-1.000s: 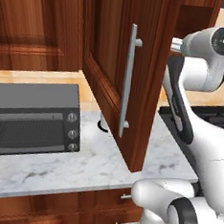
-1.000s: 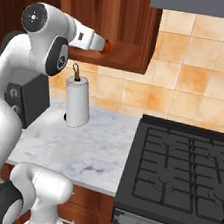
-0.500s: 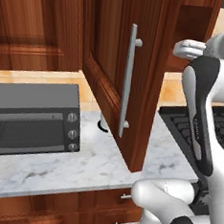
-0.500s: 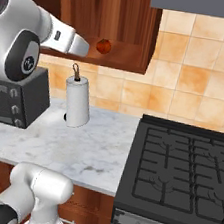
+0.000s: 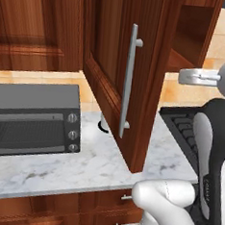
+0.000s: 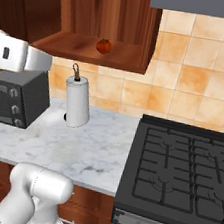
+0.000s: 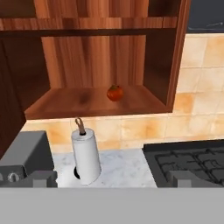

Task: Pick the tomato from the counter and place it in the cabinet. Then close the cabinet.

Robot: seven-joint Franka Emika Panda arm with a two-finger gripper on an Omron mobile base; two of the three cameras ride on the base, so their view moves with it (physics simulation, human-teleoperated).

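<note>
Tomato (image 7: 114,92) is set on the cabinet (image 7: 148,103) shelf; the hand's opening cannot be told. Next, the door (image 5: 116,61) must be swung closed.

We see the tomato (image 6: 104,46) now resting alone on the bottom shelf of the cabinet (image 6: 87,50), where a second ago it sat at the tip of our outstretched hand. Our arm is pulling back out of the cabinet: half a second ago its forearm reached right up to the fruit, and now it ends well short of the shelf in the right base view. From the hand view the tomato (image 7: 114,92) lies well ahead of the gripper (image 7: 111,177), apart from it, with the paper-towel roll (image 7: 86,155) below and between. In the left base view our wrist has dropped lower, beside the open door (image 5: 120,71).
</note>
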